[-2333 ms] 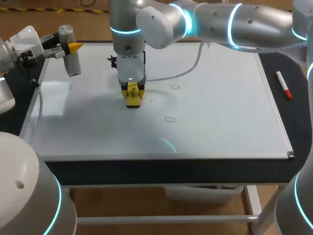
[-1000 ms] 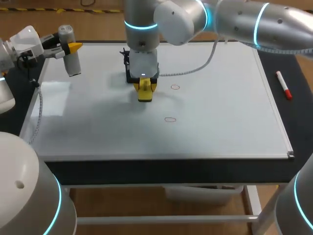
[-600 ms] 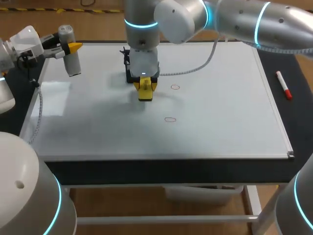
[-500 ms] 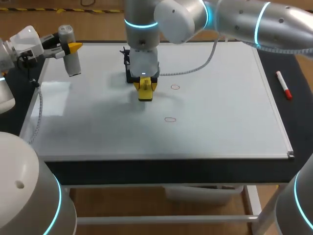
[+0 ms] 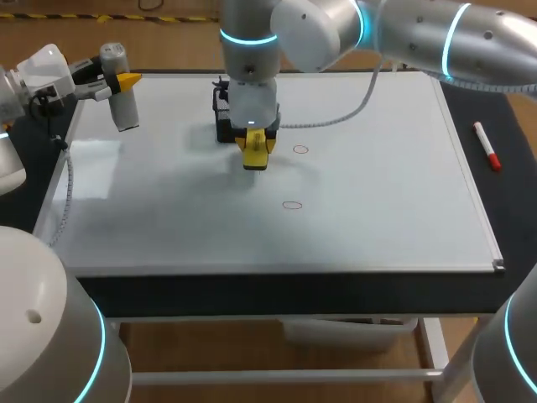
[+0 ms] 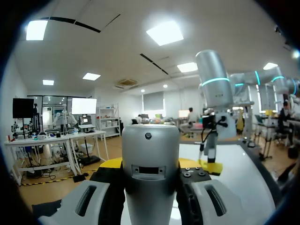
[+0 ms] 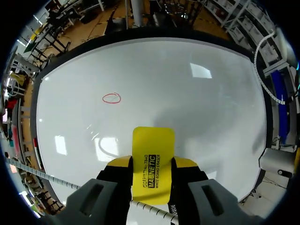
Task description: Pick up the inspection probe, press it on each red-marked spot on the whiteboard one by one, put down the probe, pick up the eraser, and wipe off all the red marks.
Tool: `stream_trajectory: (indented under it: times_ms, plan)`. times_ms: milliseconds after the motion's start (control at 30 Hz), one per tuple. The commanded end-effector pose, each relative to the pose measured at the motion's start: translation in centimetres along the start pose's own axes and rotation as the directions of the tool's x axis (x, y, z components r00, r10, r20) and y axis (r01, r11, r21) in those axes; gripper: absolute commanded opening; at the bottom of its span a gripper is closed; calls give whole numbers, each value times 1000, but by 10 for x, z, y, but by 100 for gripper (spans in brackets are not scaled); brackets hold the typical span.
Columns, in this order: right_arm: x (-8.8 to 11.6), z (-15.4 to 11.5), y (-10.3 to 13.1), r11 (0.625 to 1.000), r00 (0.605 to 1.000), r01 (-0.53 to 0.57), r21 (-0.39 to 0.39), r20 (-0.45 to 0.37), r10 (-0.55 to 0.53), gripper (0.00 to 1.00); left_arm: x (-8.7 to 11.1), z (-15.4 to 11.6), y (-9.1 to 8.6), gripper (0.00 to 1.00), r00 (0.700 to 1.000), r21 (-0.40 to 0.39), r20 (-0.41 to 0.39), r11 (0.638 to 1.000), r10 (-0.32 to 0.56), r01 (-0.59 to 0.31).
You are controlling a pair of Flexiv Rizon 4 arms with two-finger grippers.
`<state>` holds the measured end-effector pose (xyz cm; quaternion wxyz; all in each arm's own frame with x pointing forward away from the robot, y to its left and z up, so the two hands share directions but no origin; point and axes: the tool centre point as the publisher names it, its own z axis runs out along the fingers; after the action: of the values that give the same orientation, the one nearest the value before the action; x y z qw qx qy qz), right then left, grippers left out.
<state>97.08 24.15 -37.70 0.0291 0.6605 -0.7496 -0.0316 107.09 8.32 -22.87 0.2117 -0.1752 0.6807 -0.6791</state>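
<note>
From the head view, our right claw point(image 5: 255, 156) has moved across the whiteboard point(image 5: 377, 227) since 2.3 s ago, going rightward and toward the far edge. In the last half second it shifted only a little further right. It grips the yellow eraser point(image 5: 254, 148) pointing down at the board, just beside the far red mark point(image 5: 300, 149). We cannot tell whether the eraser touches the surface. The near red mark point(image 5: 292, 204) lies apart from it, toward the front edge. Our left claw point(image 5: 117, 81) has not moved. It hangs over the board's far left corner, clamped on the grey inspection probe point(image 5: 122, 105). A red-capped marker point(image 5: 487, 147) lies on the dark tabletop point(image 5: 503, 201) to the right of the board, well apart from both claws.

In the left wrist view, the left claw point(image 6: 150, 165) is closed on the inspection probe point(image 6: 150, 140), a grey cylinder with a small dark slot in its face. A yellow tip shows on either side of it. Ahead, the right arm point(image 6: 214, 89) stands over the whiteboard point(image 6: 234, 180) with the eraser point(image 6: 210, 168) at its lower end.

In the right wrist view, the right claw point(image 7: 152, 165) holds the eraser point(image 7: 153, 140) from both sides. Black print runs along the eraser's yellow face. One red mark point(image 7: 111, 98) shows on the whiteboard point(image 7: 197, 103) ahead of the eraser and off to one side, not touching it.
</note>
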Motion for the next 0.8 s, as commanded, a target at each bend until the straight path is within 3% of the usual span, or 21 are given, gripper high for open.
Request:
stream_trajectory:
  times_ms: [33, 400, 800]
  plan:
    - [27, -8, -4, 1000, 999, -31, -2, 33, 31, 0, 1, 0, -1, 0, 1000, 0, 2, 1000, 1, -1]
    - [98, -1, -23, 975, 972, -215, -49, 91, 219, 0, 1, 0, -1, 0, 1000, 0, 2, 1000, 1, -1]
    - [188, 1, -35, 904, 896, -421, -76, 119, 428, 0, 1, 0, -1, 0, 1000, 0, 2, 1000, 1, -1]
